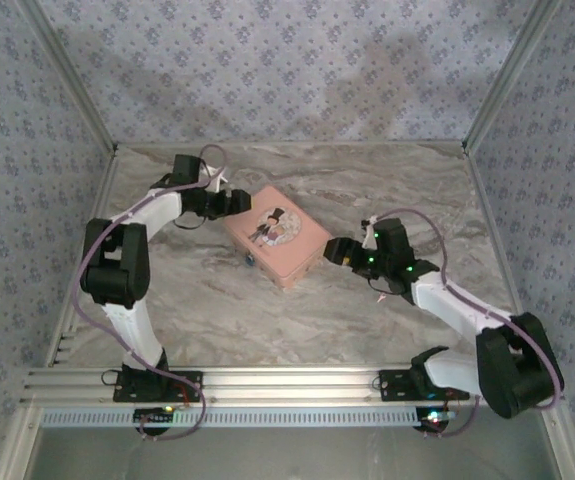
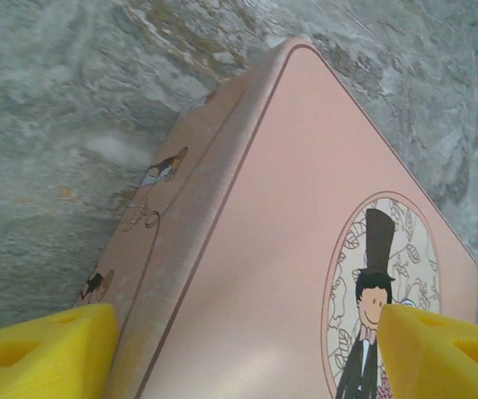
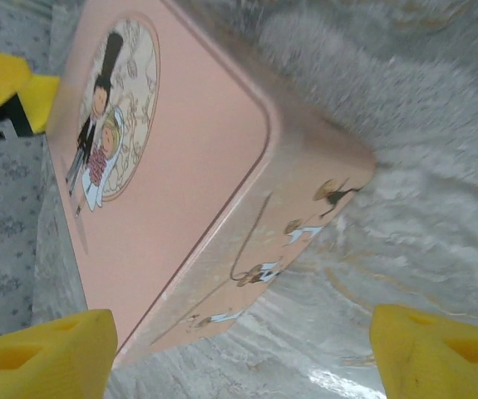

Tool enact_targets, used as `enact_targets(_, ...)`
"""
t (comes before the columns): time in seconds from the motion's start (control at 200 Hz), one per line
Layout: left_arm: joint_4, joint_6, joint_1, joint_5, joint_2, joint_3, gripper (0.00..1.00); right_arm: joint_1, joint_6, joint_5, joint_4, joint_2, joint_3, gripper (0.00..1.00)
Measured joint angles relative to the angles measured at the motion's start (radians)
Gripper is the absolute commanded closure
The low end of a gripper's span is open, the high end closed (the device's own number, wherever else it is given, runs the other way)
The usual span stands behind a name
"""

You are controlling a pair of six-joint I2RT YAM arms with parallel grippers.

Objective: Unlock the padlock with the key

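The left tool, fingers spread apart, sits at the upper-left corner of the pink tin at mid-frame. The padlock hangs on the latch on the tin's lower-left side. The right tool, also spread, faces the tin's right corner.

Pink tin, bluish-grey padlock, grey-veined marble table, floral blue-grey walls.

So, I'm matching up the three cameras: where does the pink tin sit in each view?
Top external: pink tin in the middle of the picture.
Left wrist: centre and right, down to the bottom edge.
Right wrist: upper left to centre, corner pointing right.
Shared landmark: the cartoon couple oval on its lid.
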State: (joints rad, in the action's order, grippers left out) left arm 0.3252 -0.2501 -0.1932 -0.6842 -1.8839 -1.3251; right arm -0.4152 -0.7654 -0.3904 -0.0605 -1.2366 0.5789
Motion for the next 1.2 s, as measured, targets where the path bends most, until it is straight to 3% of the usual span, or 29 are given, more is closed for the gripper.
enact_targets(0.27, -0.068, -0.028, -0.049, 0.000, 0.115, 0.174, 0.19, -0.031, -0.059, -0.037, -0.076, -0.164, 0.076, 0.26)
enact_targets(0.68, -0.230, -0.161, -0.128, 0.192, 0.338, 0.445, 0.19, 0.036, -0.035, -0.022, -0.026, -0.386, 0.312, 0.31)
enact_targets(0.894, -0.280, -0.253, -0.202, 0.330, 0.376, 0.493, 0.18, 0.057, 0.007, -0.005, -0.008, -0.510, 0.457, 0.35)
enact_targets(1.199, -0.333, -0.322, -0.239, 0.402, 0.349, 0.496, 0.17, 0.072, 0.046, -0.002, 0.032, -0.559, 0.522, 0.34)
